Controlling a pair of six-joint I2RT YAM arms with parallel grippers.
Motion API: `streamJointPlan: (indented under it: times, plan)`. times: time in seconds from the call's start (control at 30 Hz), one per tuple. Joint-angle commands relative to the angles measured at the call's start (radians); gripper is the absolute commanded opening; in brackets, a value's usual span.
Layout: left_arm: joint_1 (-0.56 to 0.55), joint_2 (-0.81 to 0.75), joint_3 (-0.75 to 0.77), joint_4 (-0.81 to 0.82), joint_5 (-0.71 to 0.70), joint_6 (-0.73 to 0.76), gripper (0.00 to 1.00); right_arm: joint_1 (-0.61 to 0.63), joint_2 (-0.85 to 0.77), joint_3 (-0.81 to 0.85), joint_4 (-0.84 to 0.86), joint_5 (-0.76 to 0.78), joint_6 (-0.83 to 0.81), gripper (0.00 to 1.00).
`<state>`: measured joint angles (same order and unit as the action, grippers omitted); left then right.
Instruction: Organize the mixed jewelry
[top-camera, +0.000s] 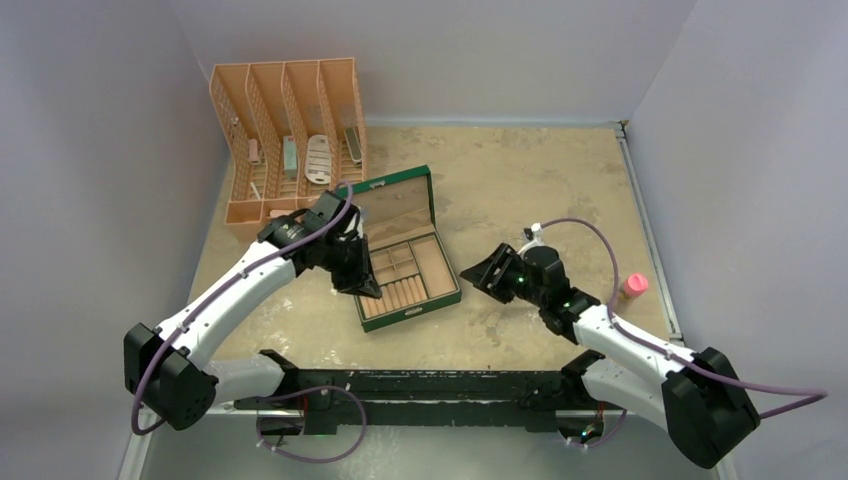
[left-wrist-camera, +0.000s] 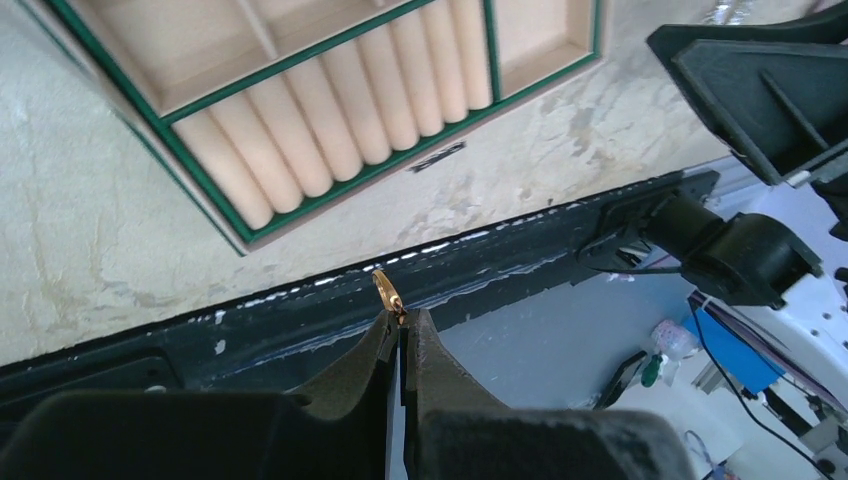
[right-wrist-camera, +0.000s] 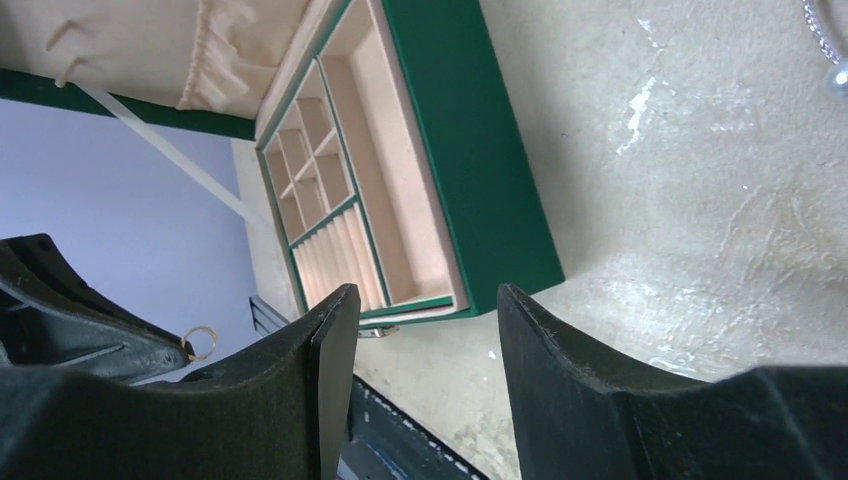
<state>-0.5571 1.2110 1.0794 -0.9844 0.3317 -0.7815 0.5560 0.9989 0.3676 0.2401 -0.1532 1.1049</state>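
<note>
**Left fingers gripping ring, right fingers open**

**Top external view.** An open green jewelry box with beige compartments (top-camera: 412, 311) lies on the mottled beige tabletop (top-camera: 540, 180). A peach slotted plastic rack (top-camera: 285, 120) stands behind it. The left fingers (top-camera: 358, 278) are at the box's left edge. The right fingers (top-camera: 490, 272) are near its right side and do not touch it. A small pink-capped bottle (top-camera: 633, 287) stands at the right edge of the tabletop. The jewelry is too small to make out here.

**Left wrist view.** The left fingers (left-wrist-camera: 425, 350) are pressed together on a small gold ring (left-wrist-camera: 387, 296), which sticks out past their tips. The ring appears against the black base rail (left-wrist-camera: 250, 330). The box's padded roll section (left-wrist-camera: 340, 110) is beyond it.

**Right wrist view.** The right fingers (right-wrist-camera: 330, 340) are spread wide with nothing between them, above bare tabletop beside the box's green wall (right-wrist-camera: 480, 150). A silvery glittering chain (right-wrist-camera: 822, 35) lies on the tabletop at the upper right corner, well apart from the box. At the left, the small gold ring (right-wrist-camera: 203, 342) shows at the tip of the left fingers (right-wrist-camera: 90, 335).
</note>
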Motion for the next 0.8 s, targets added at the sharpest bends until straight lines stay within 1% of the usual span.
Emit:
streamJointPlan:
  times: [0.0, 0.1, 0.2, 0.43, 0.77]
  plan:
    - [0.002, -0.045, -0.054, 0.009, -0.054, -0.063, 0.00, 0.002, -0.016, -0.065, 0.146, -0.035, -0.028, 0.55]
    - [0.003, -0.060, -0.080, 0.016, -0.101, -0.088, 0.00, 0.010, -0.017, -0.117, 0.235, -0.064, -0.029, 0.55]
    - [0.002, -0.069, -0.112, 0.053, -0.110, -0.104, 0.00, 0.022, -0.012, -0.150, 0.300, -0.091, -0.044, 0.54]
    - [0.003, -0.042, -0.164, 0.112, -0.105, -0.109, 0.00, 0.079, -0.015, -0.177, 0.359, -0.069, -0.053, 0.54]
    - [0.002, -0.013, -0.207, 0.162, -0.131, -0.118, 0.00, 0.122, -0.003, -0.161, 0.357, -0.031, -0.069, 0.54]
